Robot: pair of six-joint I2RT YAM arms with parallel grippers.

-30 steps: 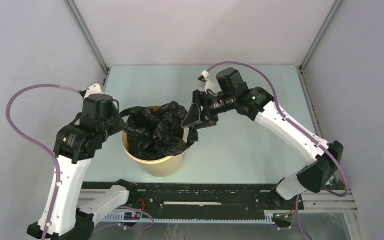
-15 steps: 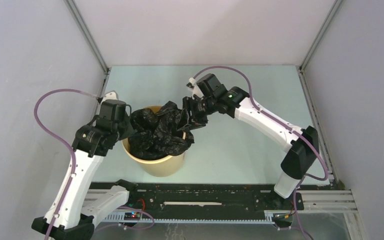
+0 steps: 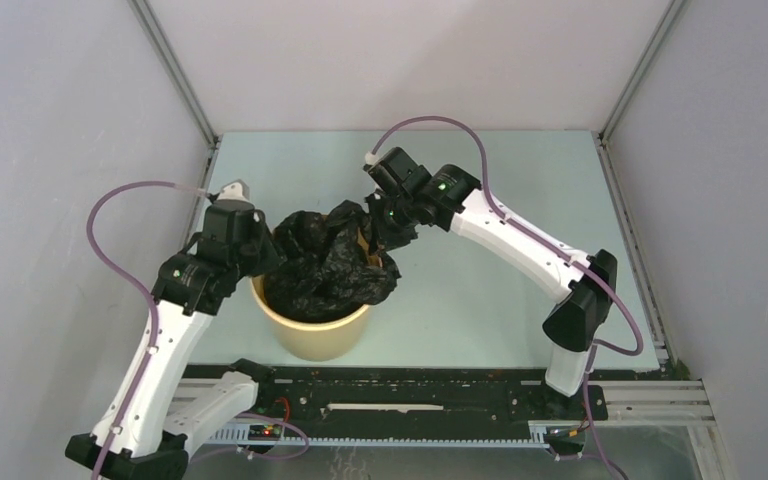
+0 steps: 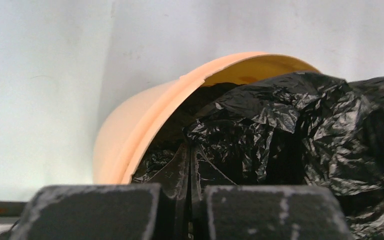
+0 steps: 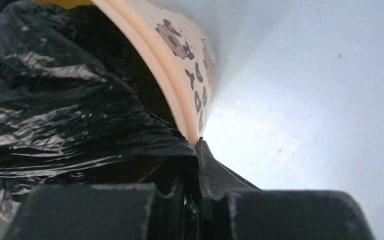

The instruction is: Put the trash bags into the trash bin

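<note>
Glossy black bag, peach bin printed with brown-and-black figures, pale green table, white arms trailing purple cables.

Pale green table — grey walls, even light.

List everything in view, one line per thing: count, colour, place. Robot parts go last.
trash bag: one, glossy black, crinkled; bunched in the bin's mouth and spilling over its rim.
trash bin: one, peach-yellow with brown printed figures; upright on the table's near left, between the arms.
table: one, pale green; under everything.
walls: three, grey; left, back, right.
rail: one, black; along the near edge.
cables: two, purple; one looping off each arm.
arms: two, white and black; bases at the near edge.
left gripper: black; shut on the bag at the bin's left rim.
right gripper: black; shut on the bag at the right rim.
</note>
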